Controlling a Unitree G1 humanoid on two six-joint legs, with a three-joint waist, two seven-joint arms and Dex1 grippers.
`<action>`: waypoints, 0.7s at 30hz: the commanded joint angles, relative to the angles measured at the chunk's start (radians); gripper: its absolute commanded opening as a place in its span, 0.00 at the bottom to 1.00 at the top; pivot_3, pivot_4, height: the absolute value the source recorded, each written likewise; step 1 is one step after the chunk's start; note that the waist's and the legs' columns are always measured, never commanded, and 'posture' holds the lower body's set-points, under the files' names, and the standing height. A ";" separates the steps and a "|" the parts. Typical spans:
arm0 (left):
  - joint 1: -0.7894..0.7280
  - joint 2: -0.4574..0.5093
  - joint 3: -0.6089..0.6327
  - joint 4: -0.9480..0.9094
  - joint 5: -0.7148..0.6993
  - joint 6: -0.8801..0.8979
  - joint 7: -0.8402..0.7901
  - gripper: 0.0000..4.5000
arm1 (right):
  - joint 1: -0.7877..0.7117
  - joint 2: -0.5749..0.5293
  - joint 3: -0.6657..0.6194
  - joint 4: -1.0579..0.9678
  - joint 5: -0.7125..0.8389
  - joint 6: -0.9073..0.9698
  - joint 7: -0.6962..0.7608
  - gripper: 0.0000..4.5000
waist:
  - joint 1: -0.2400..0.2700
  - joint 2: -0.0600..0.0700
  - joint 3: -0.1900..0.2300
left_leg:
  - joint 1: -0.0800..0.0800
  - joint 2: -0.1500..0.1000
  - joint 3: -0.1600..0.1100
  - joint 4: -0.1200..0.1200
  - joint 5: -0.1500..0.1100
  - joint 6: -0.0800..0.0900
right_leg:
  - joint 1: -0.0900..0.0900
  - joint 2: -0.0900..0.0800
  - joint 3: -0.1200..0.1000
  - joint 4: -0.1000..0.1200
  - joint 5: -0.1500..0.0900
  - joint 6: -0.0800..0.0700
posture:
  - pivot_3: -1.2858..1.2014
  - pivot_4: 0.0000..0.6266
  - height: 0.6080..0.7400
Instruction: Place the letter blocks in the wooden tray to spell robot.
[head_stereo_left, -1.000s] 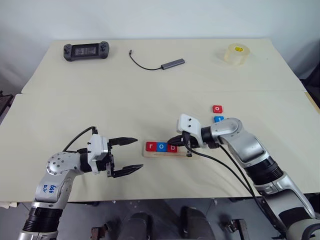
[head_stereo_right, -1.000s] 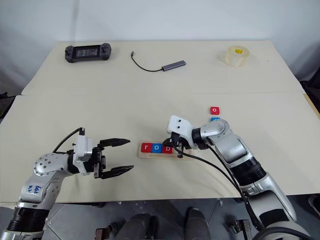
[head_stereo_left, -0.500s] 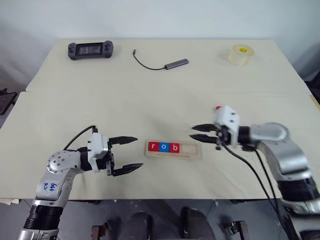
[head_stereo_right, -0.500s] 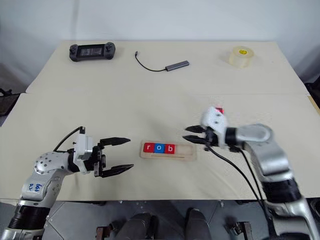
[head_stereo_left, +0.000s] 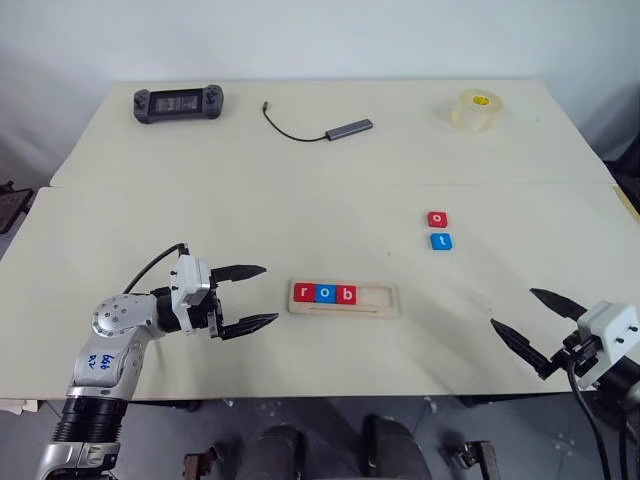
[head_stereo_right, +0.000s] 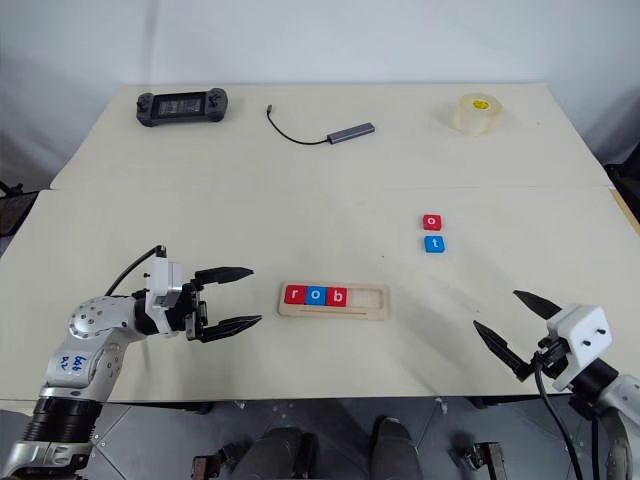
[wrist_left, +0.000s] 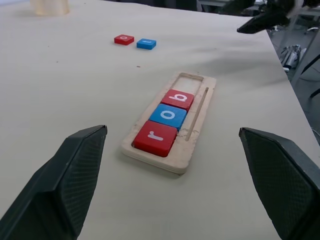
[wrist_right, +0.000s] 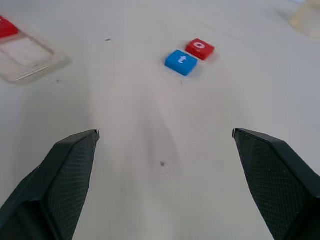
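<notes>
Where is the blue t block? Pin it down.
In the left eye view the blue t block lies on the table's right half, just in front of the red o block, right of the wooden tray.

Five letter blocks (head_stereo_left: 324, 294) (three red, two blue); one wooden tray (head_stereo_left: 383, 310).

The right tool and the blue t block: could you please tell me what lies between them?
Nothing: in the right wrist view, bare table runs from the open right tool to the blue t block.

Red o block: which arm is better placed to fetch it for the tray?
Right, probably. The red o block lies on the right half of the table, and the open right gripper is on that side; the left gripper sits beyond the tray.
</notes>
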 joint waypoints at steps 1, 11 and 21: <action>-0.012 0.000 0.012 -0.001 -0.002 -0.017 -0.006 1.00 | -0.032 -0.018 -0.008 -0.031 0.045 0.017 -0.036 0.99 | 0.000 0.000 0.000 | 0.000 0.000 0.000 0.000 0.000 0.000 | 0.000 0.000 0.000 0.000 0.000 0.000 | 0.52 0.24 1.00; -0.004 -0.003 0.016 -0.029 0.001 -0.019 0.008 1.00 | -0.469 -0.263 0.237 -0.029 0.097 0.717 -0.242 0.99 | -0.011 0.001 0.000 | -0.002 0.000 -0.003 0.001 0.000 0.000 | -0.001 -0.001 -0.001 0.000 0.000 -0.001 | 0.52 0.24 1.00; 0.037 -0.019 0.007 -0.078 0.005 -0.020 0.041 1.00 | -0.948 -0.180 0.458 0.192 0.031 1.092 -0.440 0.99 | -0.014 0.001 0.000 | -0.005 -0.001 -0.004 -0.001 0.000 0.000 | -0.003 -0.003 -0.005 -0.002 -0.001 -0.001 | 0.52 0.24 1.00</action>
